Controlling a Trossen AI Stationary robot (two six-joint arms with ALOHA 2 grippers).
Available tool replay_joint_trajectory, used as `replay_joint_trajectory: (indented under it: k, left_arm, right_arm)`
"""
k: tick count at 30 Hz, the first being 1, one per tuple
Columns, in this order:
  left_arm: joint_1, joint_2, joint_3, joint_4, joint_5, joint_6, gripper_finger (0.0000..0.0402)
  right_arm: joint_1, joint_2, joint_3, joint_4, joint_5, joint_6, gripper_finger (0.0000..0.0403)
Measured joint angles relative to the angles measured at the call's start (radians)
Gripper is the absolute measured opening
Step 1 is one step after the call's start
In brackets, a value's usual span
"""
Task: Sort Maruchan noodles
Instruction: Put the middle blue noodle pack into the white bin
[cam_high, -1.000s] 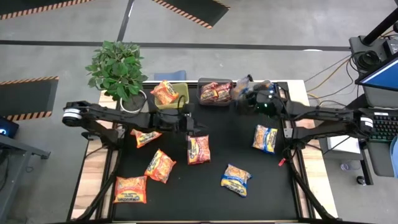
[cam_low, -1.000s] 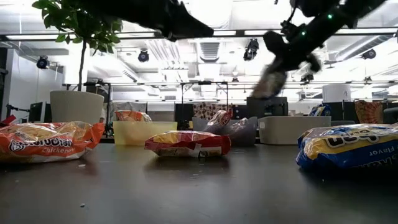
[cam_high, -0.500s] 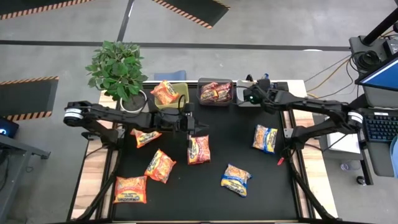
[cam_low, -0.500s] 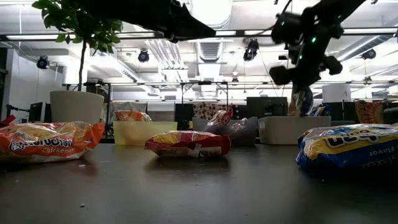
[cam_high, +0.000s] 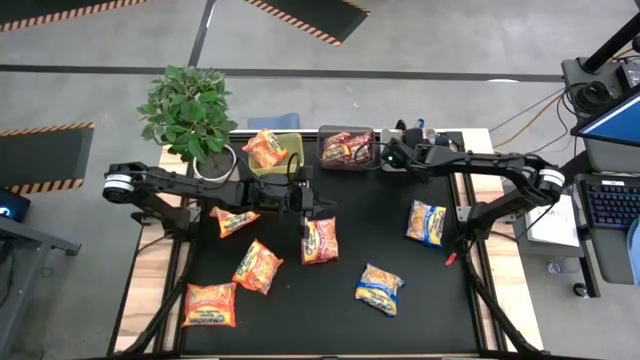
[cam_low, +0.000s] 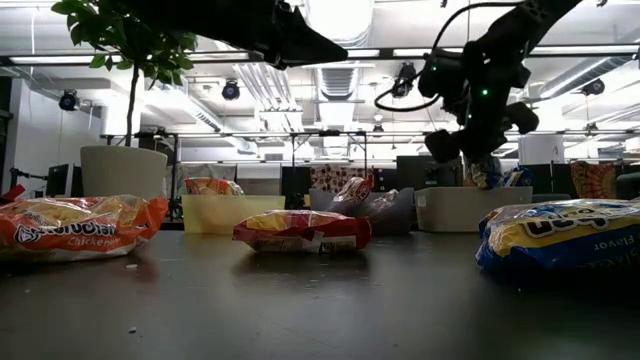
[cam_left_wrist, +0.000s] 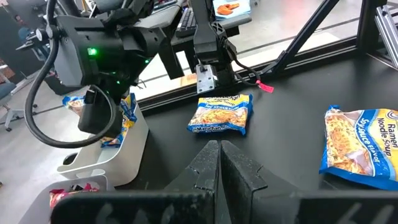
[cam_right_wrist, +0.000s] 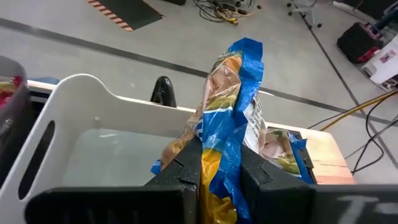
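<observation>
My right gripper (cam_high: 388, 156) is at the far edge, shut on a blue-and-yellow noodle packet (cam_right_wrist: 233, 118) over the white bin (cam_right_wrist: 93, 99). Another blue packet (cam_right_wrist: 283, 149) lies in that bin. My left gripper (cam_high: 318, 207) hangs shut and bare above a red packet (cam_high: 320, 240) lying flat mid-table. Three orange packets (cam_high: 258, 266) lie flat on the left, two blue ones (cam_high: 427, 222) on the right. The green bin (cam_high: 288, 146) holds an orange packet, the dark bin (cam_high: 348, 160) red ones. My right gripper pinches the blue-and-yellow packet's crumpled body (cam_right_wrist: 221, 163) between its two fingers, which slant down from the near side. The packet's free end (cam_right_wrist: 246, 51) sticks out past the fingertips. In the low view the packet (cam_low: 486, 170) hangs clear at the bin's rim.
A potted plant (cam_high: 190, 115) stands at the far left corner beside the green bin. The three bins line the far edge. A small red object (cam_high: 452, 260) lies by the right edge. The mat's near middle shows bare.
My right gripper has sunk toward the white bin and turned at the wrist, still shut. The blue-and-yellow packet has swung from a slant high above the bins to hanging at the white bin's rim.
</observation>
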Motion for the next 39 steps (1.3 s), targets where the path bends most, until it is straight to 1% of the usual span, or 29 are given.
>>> replay_joint_trajectory:
  k: [3, 7, 11, 14, 20, 30, 39]
  left_arm:
    - [0.000, 0.000, 0.000, 0.000, 0.000, -0.003, 0.0000]
    - [0.000, 0.000, 0.000, 0.000, 0.000, -0.003, 0.0000]
    - [0.000, 0.000, 0.000, 0.000, 0.000, -0.003, 0.0000]
    - [0.000, 0.000, 0.000, 0.000, 0.000, -0.007, 0.0000]
    - [0.000, 0.000, 0.000, 0.000, 0.000, -0.008, 0.0000]
    - [0.000, 0.000, 0.000, 0.000, 0.000, -0.017, 0.0000]
    - [0.000, 0.000, -0.001, 0.000, 0.000, -0.025, 0.0000]
  right_arm:
    - [-0.004, -0.004, 0.000, 0.018, 0.000, -0.009, 0.0038]
    - [-0.009, -0.039, 0.004, 0.072, 0.003, -0.060, 0.0038]
    - [-0.022, -0.054, 0.030, 0.079, 0.032, -0.104, 0.0038]
    - [-0.030, -0.052, 0.028, 0.082, 0.033, -0.107, 0.0038]
    - [-0.030, -0.010, -0.003, 0.079, 0.026, -0.081, 0.0038]
    - [-0.030, 0.108, -0.010, 0.082, 0.026, -0.043, 0.0038]
    - [-0.030, 0.158, -0.010, 0.091, 0.026, -0.026, 0.0039]
